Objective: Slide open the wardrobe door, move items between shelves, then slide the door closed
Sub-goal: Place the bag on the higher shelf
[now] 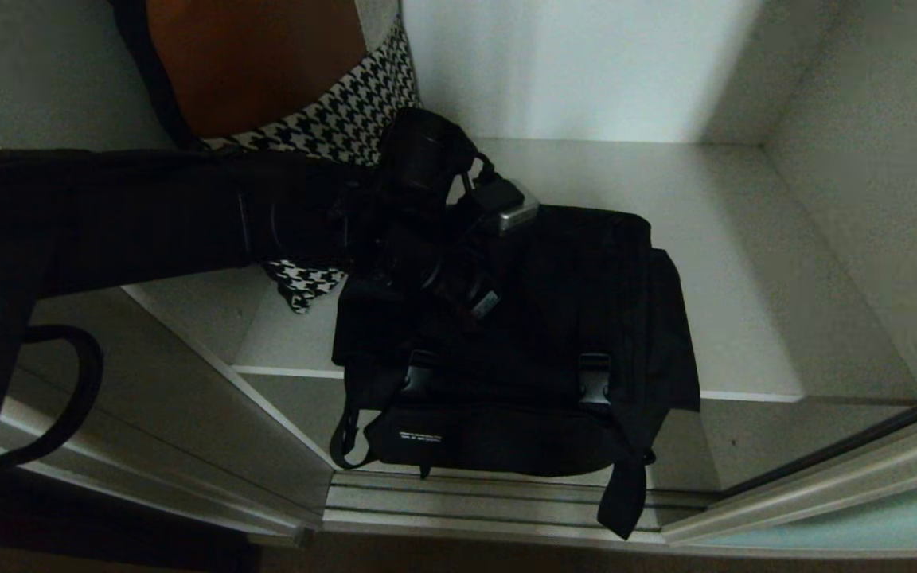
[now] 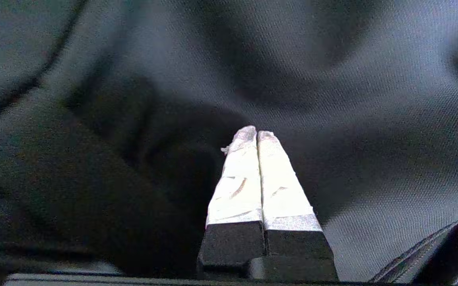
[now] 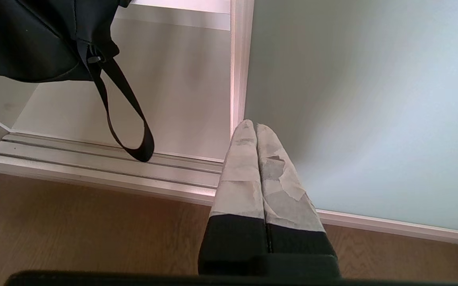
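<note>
A floppy black bag (image 1: 570,318) lies on a white-grey shelf (image 1: 745,263), and its front hangs over the shelf's edge. Two black buckles (image 1: 594,378) sit on its flap, and a webbing strap (image 1: 626,501) dangles down to the door track. My left arm reaches in from the left, with the left gripper (image 1: 470,298) over the bag's back-left top. In the left wrist view the left gripper (image 2: 257,133) is shut, nothing shows between its fingers, and black fabric (image 2: 372,119) fills the view. My right gripper (image 3: 253,126) is shut and empty, low beside the sliding wardrobe door (image 3: 352,119).
A houndstooth and orange bundle (image 1: 331,111) stands at the shelf's back left, behind my arm. The silver track (image 1: 466,501) runs below the bag. The door's frosted pane (image 1: 864,525) sits at the lower right. White-grey side walls (image 1: 888,199) bound the shelf. The bag's strap loop (image 3: 133,131) hangs above a wooden floor (image 3: 74,230).
</note>
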